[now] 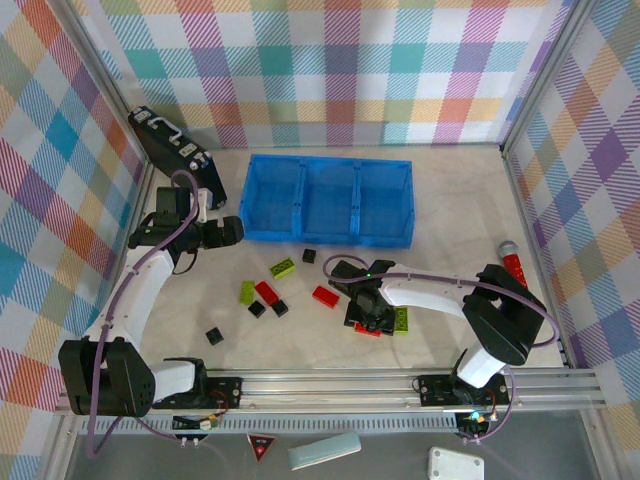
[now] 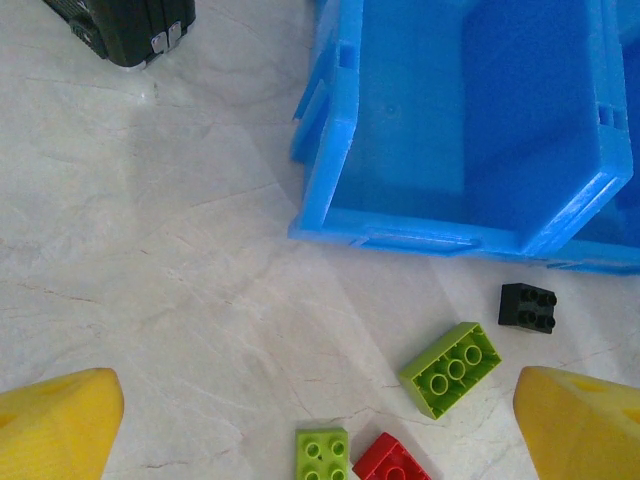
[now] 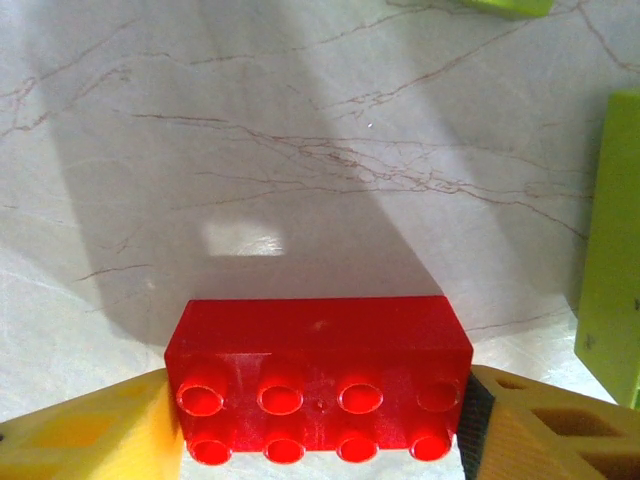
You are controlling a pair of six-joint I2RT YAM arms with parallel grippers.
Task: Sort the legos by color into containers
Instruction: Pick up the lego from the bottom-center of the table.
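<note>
Far middle of the worktop [image 1: 450,230]: blue tray [image 1: 327,238], its three containers [image 1: 330,195] side by side, split by thin dividers.

Far left: black case [image 1: 170,148] sits tilted along the wall, just left of the tray.

Left claw [image 1: 225,232] hangs off the tray's near-left corner. Its yellow fingers [image 2: 55,425] are spread wide, clear of everything on the worktop below.

Right claw [image 1: 372,318] is down low, near and right of centre. It is pinching the red lego [image 3: 318,385] by its short ends, one yellow finger against each end, studs toward the wrist camera. That brick is still on the worktop.

Red cylinder [image 1: 513,262] with a grey tip lies by the right wall, well apart from the tray.

Other legos [image 1: 266,292] lie loose on the worktop on the tray's near side, outside the containers:
- black lego [image 1: 309,256] is nearest the tray
- green lego [image 1: 283,268] is just near-left of it
- second red lego [image 1: 325,297] is just left of the right claw
- lime lego [image 1: 400,320] is just right of that claw
- lone black brick [image 1: 214,336] is furthest near-left
</note>
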